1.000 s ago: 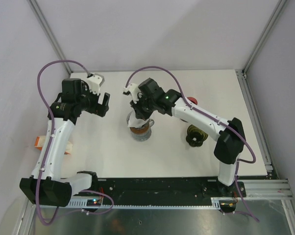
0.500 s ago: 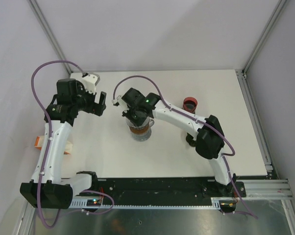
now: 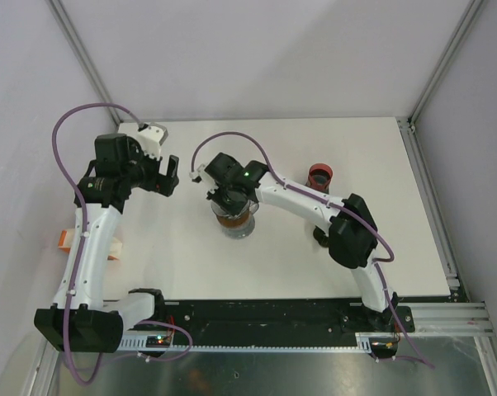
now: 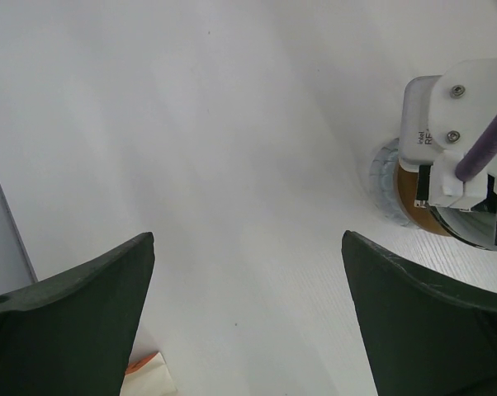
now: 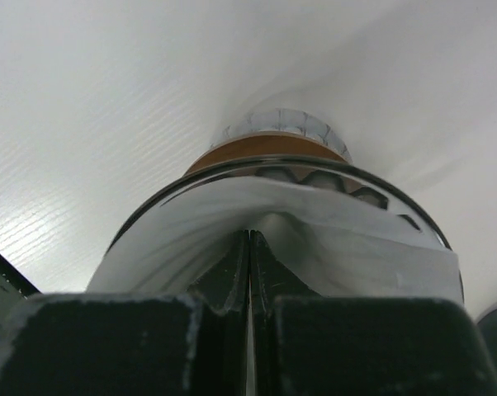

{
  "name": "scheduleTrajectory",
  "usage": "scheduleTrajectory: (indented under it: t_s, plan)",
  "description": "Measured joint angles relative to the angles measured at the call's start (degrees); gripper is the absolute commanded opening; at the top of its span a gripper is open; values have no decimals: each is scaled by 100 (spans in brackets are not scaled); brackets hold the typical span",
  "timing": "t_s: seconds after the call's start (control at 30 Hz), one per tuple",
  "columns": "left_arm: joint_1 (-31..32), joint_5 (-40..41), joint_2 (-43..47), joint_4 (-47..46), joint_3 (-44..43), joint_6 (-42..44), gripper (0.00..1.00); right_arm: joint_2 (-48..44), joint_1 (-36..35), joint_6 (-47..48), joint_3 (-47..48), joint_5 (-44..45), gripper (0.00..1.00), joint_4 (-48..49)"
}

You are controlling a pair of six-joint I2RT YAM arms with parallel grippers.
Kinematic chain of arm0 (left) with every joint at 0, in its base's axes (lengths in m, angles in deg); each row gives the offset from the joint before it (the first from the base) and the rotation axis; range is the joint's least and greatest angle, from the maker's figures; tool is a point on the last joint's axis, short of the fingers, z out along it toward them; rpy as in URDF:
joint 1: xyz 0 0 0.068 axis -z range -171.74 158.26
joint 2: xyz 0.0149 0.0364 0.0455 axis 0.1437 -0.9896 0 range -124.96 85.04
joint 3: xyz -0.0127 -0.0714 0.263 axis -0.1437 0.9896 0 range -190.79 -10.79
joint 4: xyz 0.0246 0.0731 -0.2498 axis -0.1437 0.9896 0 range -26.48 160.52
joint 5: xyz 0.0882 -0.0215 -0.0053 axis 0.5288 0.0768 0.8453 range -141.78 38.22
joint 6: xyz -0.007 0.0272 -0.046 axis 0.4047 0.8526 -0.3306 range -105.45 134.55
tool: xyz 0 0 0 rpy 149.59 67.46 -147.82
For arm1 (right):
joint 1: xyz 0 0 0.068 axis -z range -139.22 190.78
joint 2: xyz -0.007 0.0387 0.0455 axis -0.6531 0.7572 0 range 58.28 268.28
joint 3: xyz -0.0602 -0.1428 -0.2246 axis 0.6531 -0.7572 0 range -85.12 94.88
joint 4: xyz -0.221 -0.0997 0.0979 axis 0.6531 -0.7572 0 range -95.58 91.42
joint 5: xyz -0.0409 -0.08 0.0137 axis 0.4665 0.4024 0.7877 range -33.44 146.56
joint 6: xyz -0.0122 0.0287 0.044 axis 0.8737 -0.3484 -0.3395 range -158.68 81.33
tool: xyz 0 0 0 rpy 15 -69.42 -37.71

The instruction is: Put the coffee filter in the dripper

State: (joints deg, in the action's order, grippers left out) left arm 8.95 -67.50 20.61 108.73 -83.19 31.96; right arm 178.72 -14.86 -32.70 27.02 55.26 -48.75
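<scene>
Reaching over dripper (image 5: 269,167), right pincer (image 5: 248,238) clenched on coffee filter (image 5: 356,247); left pincer (image 4: 247,247) released.

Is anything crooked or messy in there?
The coffee filter looks rumpled in the dripper. It bunches around the shut right tool, and one corner sticks out over the rim on the right of that wrist view. Nothing looks spilled.

The filter (image 5: 273,239) is plain white; the dripper (image 5: 265,150) is clear with a brown band. The table (image 3: 191,264) is white and faintly grained. The cup (image 3: 320,175) at two o'clock is red, and the cables (image 4: 489,144) are purple.
</scene>
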Motion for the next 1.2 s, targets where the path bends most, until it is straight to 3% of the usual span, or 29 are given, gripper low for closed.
scheduleTrajectory:
  t_s: [0.9, 1.2]
  plan:
    - [-4, -116, 17, -9, 42, 2, 100, -7, 17, 188, -212, -4, 0, 136]
    - [-4, -116, 17, -9, 42, 2, 100, -289, -9, 330, -208, -4, 21, 101]
